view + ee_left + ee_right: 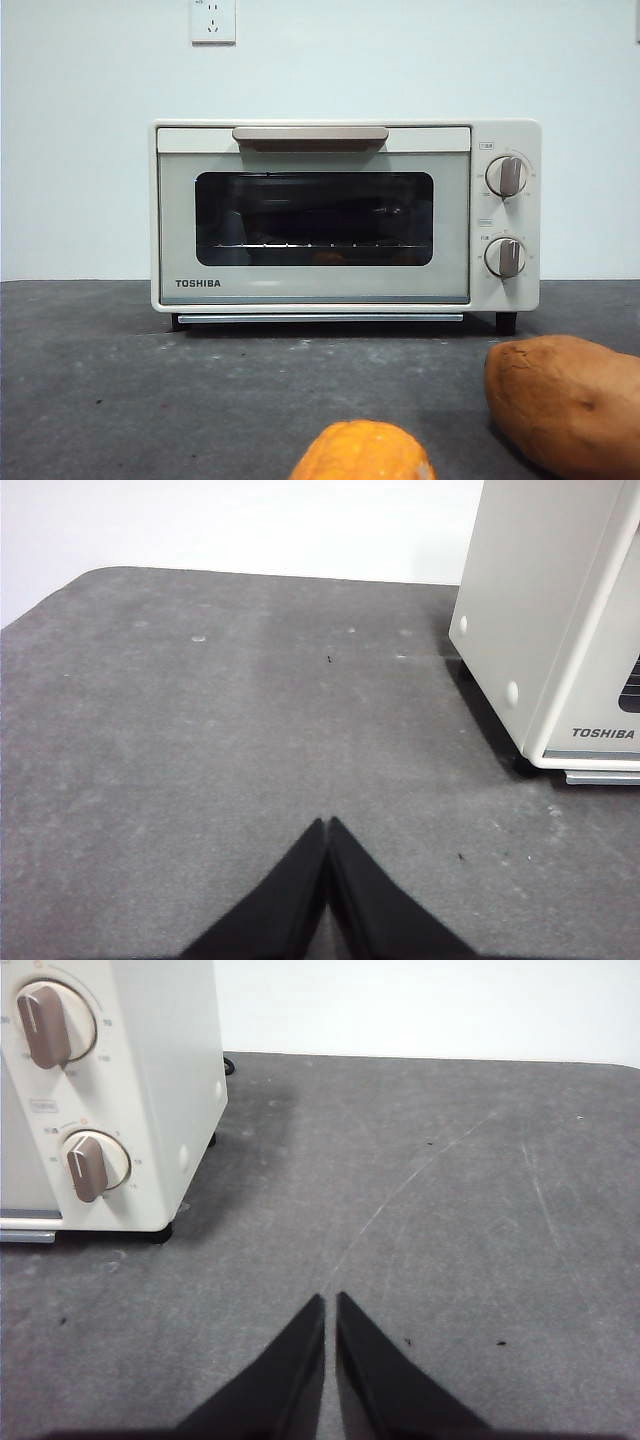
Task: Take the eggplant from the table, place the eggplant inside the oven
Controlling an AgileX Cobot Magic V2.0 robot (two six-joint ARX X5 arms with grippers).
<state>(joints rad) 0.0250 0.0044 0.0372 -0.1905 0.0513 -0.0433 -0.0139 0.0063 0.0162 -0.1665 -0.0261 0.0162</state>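
Note:
The cream-white oven (345, 215) stands at the back of the dark grey table (150, 380) with its door closed. Behind the dark glass, a long dark shape (330, 218) lies above the wire rack; I cannot tell if it is the eggplant. No eggplant shows on the table. My left gripper (327, 825) hovers over bare table beside the oven's (545, 630) left side, shut and holding nothing. My right gripper (330, 1300) hangs over bare table by the oven's (110, 1090) knob side, shut with nothing in it. Neither arm appears in the front view.
A brown sweet potato (565, 400) lies at the front right of the table. An orange corn cob (362, 452) pokes up at the front edge. A wall socket (213, 20) sits high on the white wall behind.

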